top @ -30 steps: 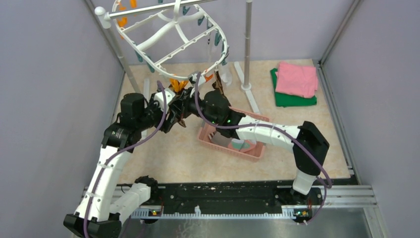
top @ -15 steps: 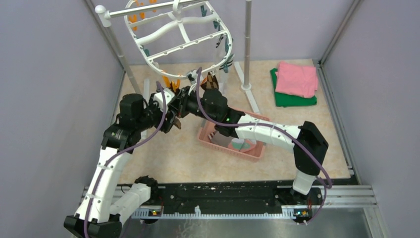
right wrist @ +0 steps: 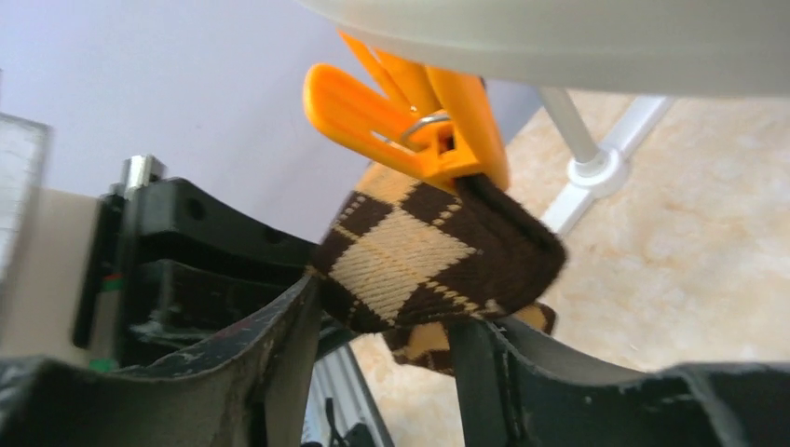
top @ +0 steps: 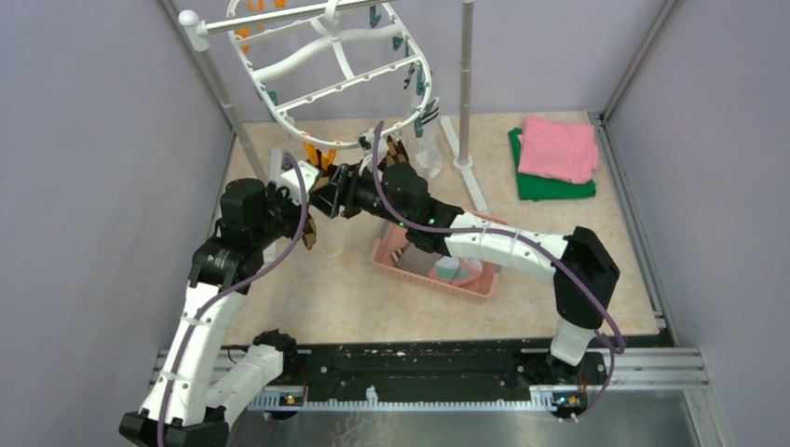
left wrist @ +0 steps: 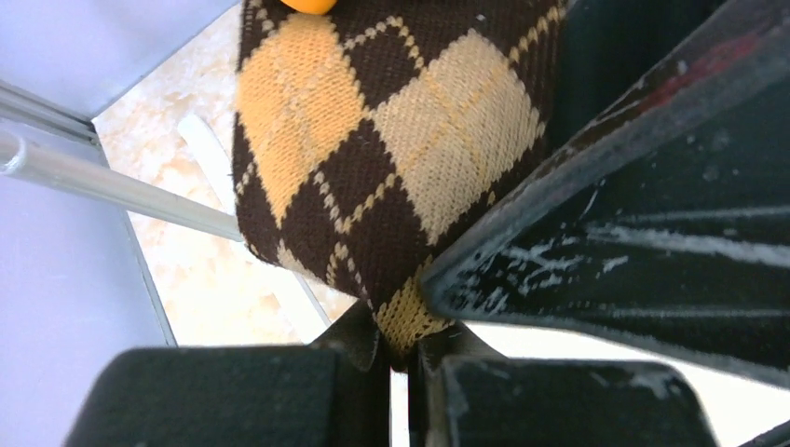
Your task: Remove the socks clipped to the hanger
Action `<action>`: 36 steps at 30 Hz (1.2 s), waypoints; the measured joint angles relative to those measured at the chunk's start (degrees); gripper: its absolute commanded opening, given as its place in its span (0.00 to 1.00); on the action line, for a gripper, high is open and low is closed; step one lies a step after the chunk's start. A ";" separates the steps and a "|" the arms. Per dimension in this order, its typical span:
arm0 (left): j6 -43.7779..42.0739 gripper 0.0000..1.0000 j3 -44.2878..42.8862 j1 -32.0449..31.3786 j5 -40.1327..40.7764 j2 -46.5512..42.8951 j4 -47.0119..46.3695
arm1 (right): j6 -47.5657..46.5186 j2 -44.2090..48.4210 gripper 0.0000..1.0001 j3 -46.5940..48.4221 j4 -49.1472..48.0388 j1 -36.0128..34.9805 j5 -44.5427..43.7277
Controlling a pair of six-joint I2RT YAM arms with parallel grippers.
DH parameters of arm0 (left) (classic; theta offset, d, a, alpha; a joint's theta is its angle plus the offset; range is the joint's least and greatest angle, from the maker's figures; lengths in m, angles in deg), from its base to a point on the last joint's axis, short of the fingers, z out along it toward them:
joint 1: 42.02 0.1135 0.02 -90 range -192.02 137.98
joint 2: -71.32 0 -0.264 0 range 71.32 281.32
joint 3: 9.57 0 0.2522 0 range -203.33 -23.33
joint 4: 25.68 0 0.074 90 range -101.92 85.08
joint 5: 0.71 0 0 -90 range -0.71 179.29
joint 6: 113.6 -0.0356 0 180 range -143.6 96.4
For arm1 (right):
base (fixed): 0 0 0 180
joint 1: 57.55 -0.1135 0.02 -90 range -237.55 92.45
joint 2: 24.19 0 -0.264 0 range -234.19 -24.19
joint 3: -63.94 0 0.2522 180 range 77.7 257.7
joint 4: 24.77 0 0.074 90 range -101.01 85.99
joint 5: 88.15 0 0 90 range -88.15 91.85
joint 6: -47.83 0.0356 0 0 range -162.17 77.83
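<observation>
Two tools, one sock (left wrist: 373, 140) — left gripper (left wrist: 401, 358) pinching it partway along, likely to tug; right gripper (right wrist: 387, 312) parted, orange clip (right wrist: 410, 121) just above.

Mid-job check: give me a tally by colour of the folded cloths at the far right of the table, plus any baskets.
pink folded cloth: 1
green folded cloth: 1
pink basket: 1
Total: 3

The top view looks down from high behind the near edge over the whole desk (top: 307, 289), while both wrist views press close to one sock (left wrist: 373, 140) from opposite sides.
</observation>
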 measured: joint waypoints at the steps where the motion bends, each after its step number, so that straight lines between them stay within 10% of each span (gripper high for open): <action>1: 0.07 0.00 0.00 0.00 0.46 -0.24 -0.04 | -0.09 0.17 0.55 -0.09 0.81 0.15 -0.57; 36: 1.03 0.00 0.37 0.04 -2.19 -1.11 -1.55 | -25.03 7.26 0.55 0.94 -2.73 2.54 -7.78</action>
